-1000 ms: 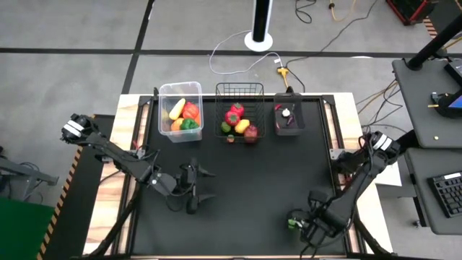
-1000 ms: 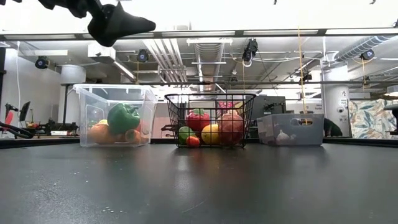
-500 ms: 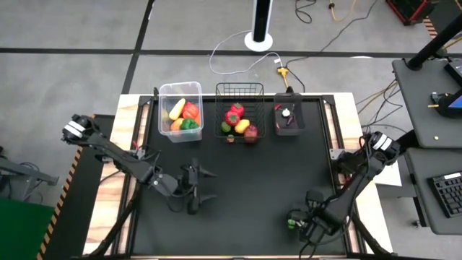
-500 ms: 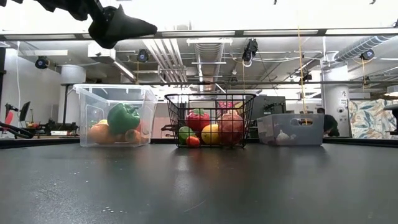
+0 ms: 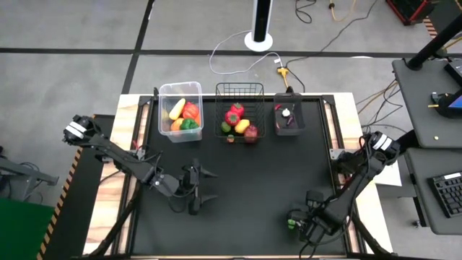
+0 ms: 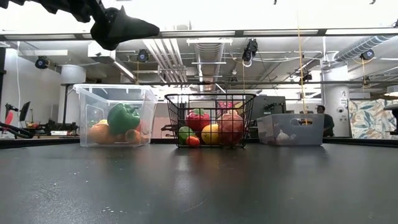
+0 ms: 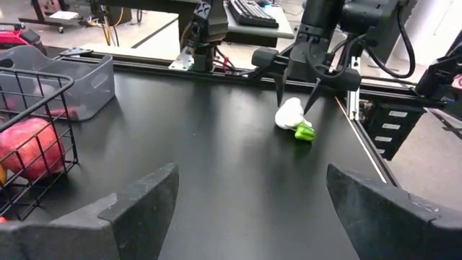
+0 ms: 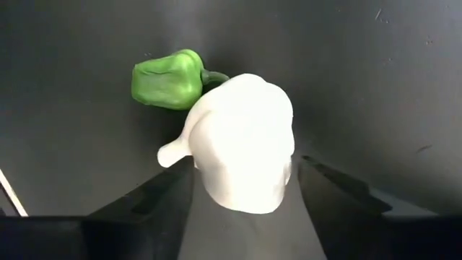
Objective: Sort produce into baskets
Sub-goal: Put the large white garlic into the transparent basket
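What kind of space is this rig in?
Likely a robotics lab or workshop: exposed ceiling ducts, cables across the bare floor, and a desk with a keyboard beside the table.

Three baskets are sitting along the worktop's twelve o'clock edge — one clear tub [image 5: 180,110], one wire basket [image 5: 240,108], one small dark bin [image 5: 289,118]. Two pieces are lying loose at five o'clock — one white piece [image 7: 289,113] and one small green pepper [image 7: 304,133]. Two arms are showing.

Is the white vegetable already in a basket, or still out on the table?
Out. The white vegetable lies on the black table beside a small green pepper, the right tool straddling it.
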